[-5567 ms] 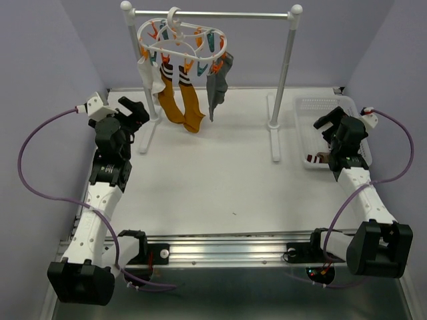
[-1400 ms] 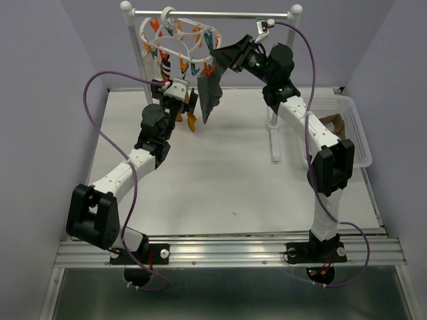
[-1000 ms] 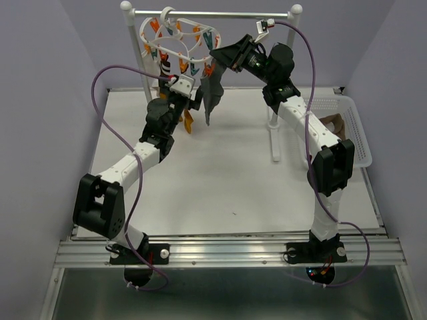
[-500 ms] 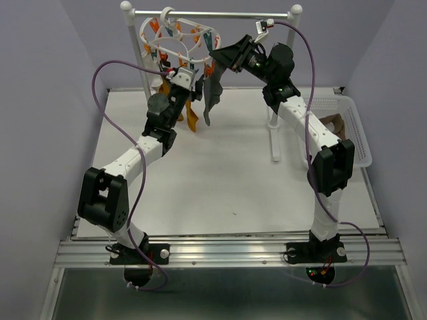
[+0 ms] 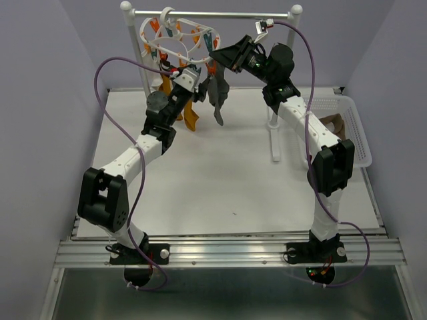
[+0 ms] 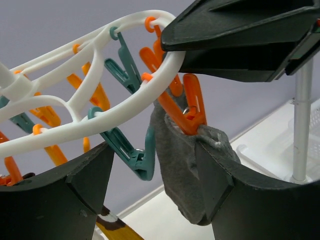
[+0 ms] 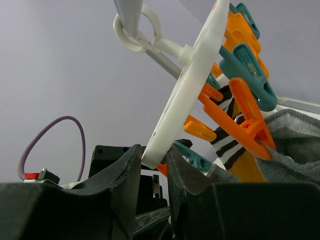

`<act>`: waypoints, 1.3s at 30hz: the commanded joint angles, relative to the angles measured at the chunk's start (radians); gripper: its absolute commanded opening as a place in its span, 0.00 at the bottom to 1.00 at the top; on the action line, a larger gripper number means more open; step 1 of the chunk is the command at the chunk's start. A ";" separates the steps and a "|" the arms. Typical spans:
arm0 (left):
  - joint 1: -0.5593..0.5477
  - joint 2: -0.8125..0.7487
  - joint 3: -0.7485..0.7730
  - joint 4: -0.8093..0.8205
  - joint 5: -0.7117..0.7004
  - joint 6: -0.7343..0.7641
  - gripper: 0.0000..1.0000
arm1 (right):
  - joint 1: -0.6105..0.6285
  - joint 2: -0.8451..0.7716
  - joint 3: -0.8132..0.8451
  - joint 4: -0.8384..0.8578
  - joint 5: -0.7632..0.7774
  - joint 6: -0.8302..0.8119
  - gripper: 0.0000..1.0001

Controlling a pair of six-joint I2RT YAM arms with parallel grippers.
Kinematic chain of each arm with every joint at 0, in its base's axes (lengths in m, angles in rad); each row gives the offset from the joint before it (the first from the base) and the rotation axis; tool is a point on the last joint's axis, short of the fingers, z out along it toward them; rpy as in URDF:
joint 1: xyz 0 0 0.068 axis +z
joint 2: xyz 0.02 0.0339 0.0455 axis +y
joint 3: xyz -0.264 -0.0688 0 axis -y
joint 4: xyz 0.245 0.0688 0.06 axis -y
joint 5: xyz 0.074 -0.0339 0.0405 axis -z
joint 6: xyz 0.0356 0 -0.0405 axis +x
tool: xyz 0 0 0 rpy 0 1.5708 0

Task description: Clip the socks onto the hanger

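Socks (image 5: 191, 119) hang from the hanger (image 5: 160, 41) on the rail (image 5: 227, 14) at the top centre of the overhead view, with a grey sock (image 5: 218, 97) at the hanger's right end. The right claw (image 7: 152, 156) is clenched on the hanger's white rim. The left claw (image 6: 154, 150) is released, its fingers spread either side of the grey sock and the orange clip (image 6: 187, 112) biting it.

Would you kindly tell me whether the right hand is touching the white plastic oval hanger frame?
Touching: the right wrist view shows the white plastic hanger frame pinched between the fingers of the right hand.
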 commanded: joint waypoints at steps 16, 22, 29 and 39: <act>0.072 0.014 0.117 0.008 0.155 -0.039 0.66 | -0.001 -0.061 -0.020 0.070 -0.040 -0.036 0.32; 0.074 0.009 0.126 -0.004 0.188 -0.016 0.63 | -0.001 -0.053 -0.014 0.070 -0.045 -0.038 0.32; 0.072 0.003 0.123 0.002 0.209 -0.030 0.43 | -0.001 -0.053 -0.017 0.070 -0.047 -0.041 0.32; 0.072 -0.019 0.123 -0.023 0.156 -0.180 0.00 | -0.001 -0.064 -0.037 0.068 -0.039 -0.052 0.33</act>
